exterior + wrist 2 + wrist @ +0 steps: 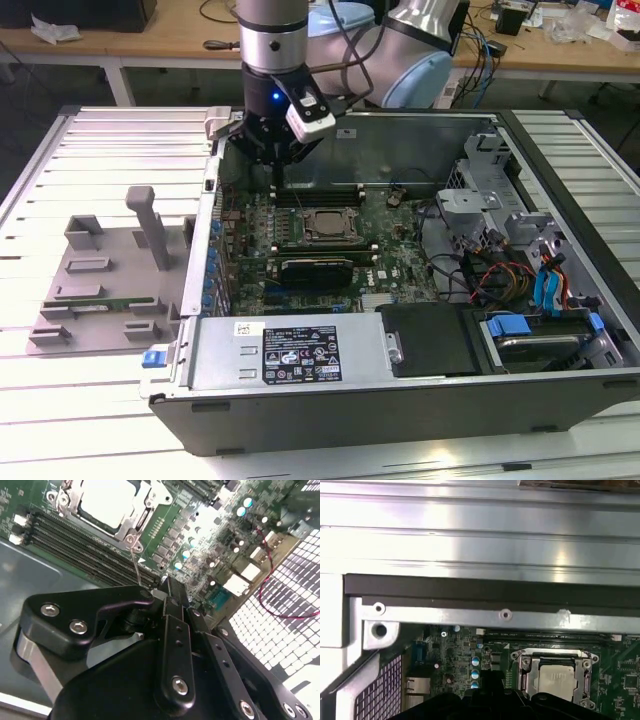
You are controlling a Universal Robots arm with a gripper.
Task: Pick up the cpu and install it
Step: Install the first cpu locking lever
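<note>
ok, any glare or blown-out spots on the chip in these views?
Second wrist view: the cpu lid is washed out near white. First wrist view: the slatted metal table top glares in bright bands, while the chip stays readable. Exterior view: even light, the chip shows no glare.

The cpu (327, 227) (107, 500) (559, 675) (silvery square lid) lies flat in the motherboard's socket, under its metal frame.

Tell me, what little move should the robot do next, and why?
Probably press the gripper gently down on the thin socket lever at its tip. The cpu already lies inside the socket frame, and the lever seems raised, so the chip looks seated but not yet locked.
</note>
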